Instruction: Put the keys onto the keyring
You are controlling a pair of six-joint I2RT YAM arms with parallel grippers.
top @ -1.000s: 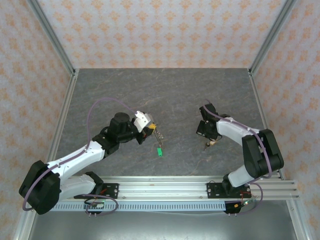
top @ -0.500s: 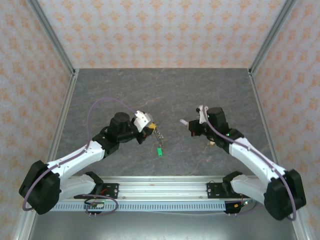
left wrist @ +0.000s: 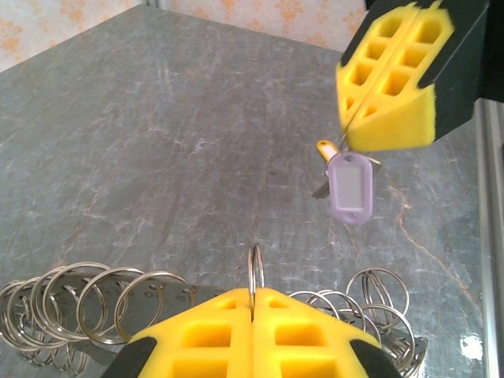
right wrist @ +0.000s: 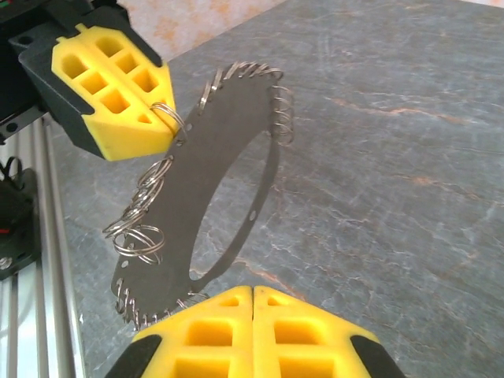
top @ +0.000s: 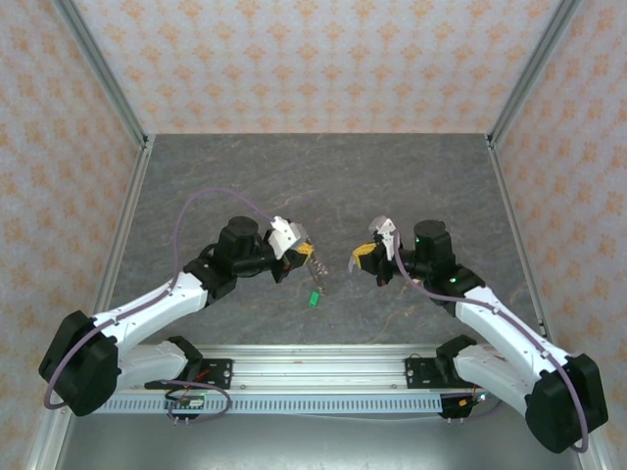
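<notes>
surface (top: 323, 176): dark grey, marble-veined.
room: peach patterned wallpaper (top: 313, 59) on 3 sides; alu. posts (top: 98, 73) at corners; rail (top: 323, 360) along near edge.
L tool (left wrist: 252, 295): pads pressed together, pinching a split ring (left wrist: 255, 268).
keyring (right wrist: 224, 130): flat grey plate w/ many split rings, hung tilted from L tool; green tag (top: 313, 297) below.
R tool (left wrist: 354, 118): pads closed on keys.
keys (left wrist: 324, 150): yellow-headed one w/ lilac tag (left wrist: 350, 187), in air near keyring, apart.

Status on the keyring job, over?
Both shut: left pincer clamps keyring, right pincer dangles tagged key. Not threaded yet. Gap between them clear.
</notes>
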